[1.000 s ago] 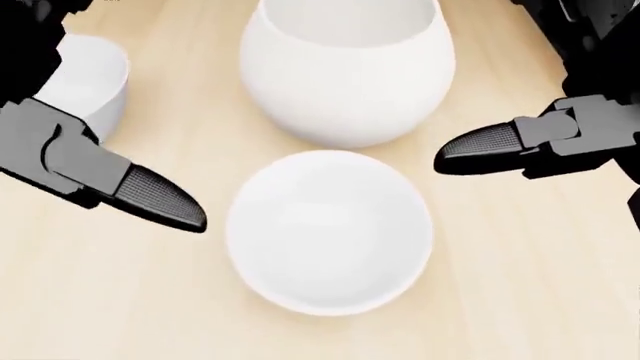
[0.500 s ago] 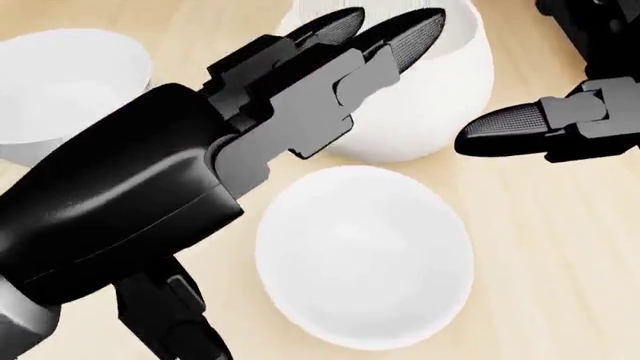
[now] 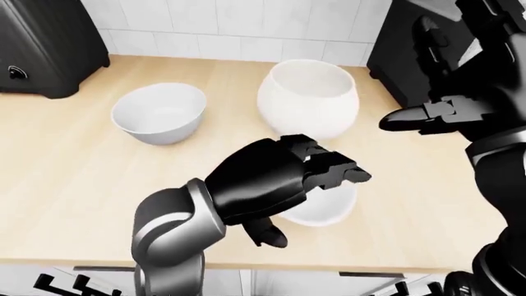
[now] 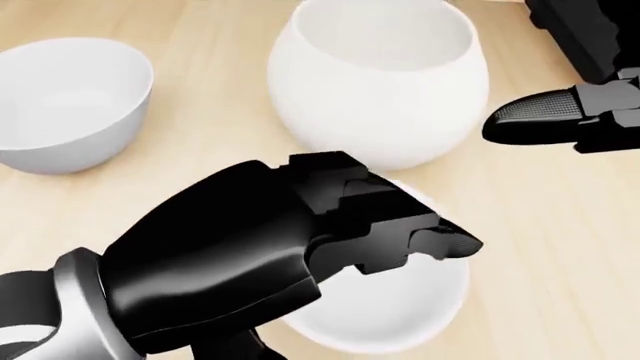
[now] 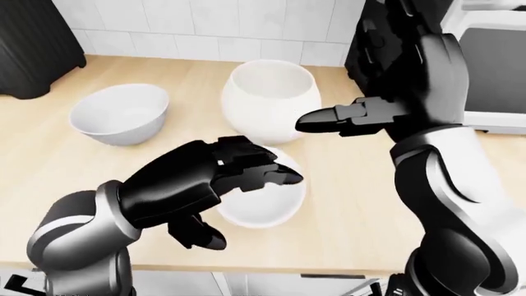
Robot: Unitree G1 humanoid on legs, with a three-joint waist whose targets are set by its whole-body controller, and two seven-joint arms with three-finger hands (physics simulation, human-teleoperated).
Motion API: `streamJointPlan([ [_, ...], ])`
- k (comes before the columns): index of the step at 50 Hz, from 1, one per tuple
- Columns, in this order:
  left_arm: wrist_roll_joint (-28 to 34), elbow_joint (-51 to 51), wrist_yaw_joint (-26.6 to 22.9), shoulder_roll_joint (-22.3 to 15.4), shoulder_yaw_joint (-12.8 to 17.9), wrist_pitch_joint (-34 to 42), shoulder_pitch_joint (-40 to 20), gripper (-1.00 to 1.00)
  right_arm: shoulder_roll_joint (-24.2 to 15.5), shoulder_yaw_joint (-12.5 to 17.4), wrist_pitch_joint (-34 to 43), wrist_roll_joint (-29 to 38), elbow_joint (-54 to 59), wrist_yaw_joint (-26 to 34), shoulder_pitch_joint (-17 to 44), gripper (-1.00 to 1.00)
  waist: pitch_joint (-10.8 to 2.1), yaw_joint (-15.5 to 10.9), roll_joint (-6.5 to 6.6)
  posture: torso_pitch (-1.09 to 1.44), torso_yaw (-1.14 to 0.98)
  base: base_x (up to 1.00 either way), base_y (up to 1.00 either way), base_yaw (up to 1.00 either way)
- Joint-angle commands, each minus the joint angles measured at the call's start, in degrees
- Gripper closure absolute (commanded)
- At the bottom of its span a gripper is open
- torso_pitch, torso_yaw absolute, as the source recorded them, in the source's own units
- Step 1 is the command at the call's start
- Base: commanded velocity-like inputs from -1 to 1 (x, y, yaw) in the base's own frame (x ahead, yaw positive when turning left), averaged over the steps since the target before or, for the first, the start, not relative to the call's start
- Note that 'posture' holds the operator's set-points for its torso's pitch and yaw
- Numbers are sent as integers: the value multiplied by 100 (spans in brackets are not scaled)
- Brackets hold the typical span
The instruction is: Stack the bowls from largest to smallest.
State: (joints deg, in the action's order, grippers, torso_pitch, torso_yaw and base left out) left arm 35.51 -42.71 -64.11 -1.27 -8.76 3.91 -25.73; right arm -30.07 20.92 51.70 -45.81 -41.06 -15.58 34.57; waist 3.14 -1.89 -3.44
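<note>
Three white bowls stand on the wooden counter (image 3: 66,185). The large round bowl (image 4: 378,75) is at the top centre, the medium bowl (image 4: 70,97) at the upper left, and the small bowl (image 4: 390,315) at the bottom centre. My left hand (image 5: 253,209) hangs over the small bowl. Its fingers (image 4: 440,240) reach across the bowl's top and its thumb (image 5: 205,237) hangs apart by the bowl's left side, so it is open. It hides much of the small bowl. My right hand (image 4: 510,124) is open and empty, pointing left just right of the large bowl.
A black appliance (image 3: 41,43) stands at the counter's upper left and a dark one (image 5: 386,37) at the upper right, beside a white appliance (image 5: 493,61). A tiled wall (image 3: 230,24) runs along the top. The counter's edge (image 3: 246,268) runs along the bottom.
My left hand has pulled back from the large bowl and dropped over the small bowl. The head view has shifted a little. My right hand has barely moved.
</note>
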Motion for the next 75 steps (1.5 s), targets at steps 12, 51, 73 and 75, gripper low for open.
streamJointPlan([
  [12,262,758,433,9,103,-828,157,-25,40,3,-295,226,-32,107,59,-100,-130,3,-29,0,0,0,0,0],
  [51,-310,122,414,-560,958,-295,-21,100,-2,79,-203,105,-113,40,117,-100,-194,67,72,0,0,0,0,0],
  [73,-1130,2325,1385,-2679,2040,717,-2293,100,-139,6,-157,-58,-80,-155,292,-100,-113,70,143,0,0,0,0,0],
  [75,-943,2743,1642,-2792,2023,893,-2548,100,-113,-5,-155,-48,-92,-156,291,-100,-117,76,148,0,0,0,0,0],
])
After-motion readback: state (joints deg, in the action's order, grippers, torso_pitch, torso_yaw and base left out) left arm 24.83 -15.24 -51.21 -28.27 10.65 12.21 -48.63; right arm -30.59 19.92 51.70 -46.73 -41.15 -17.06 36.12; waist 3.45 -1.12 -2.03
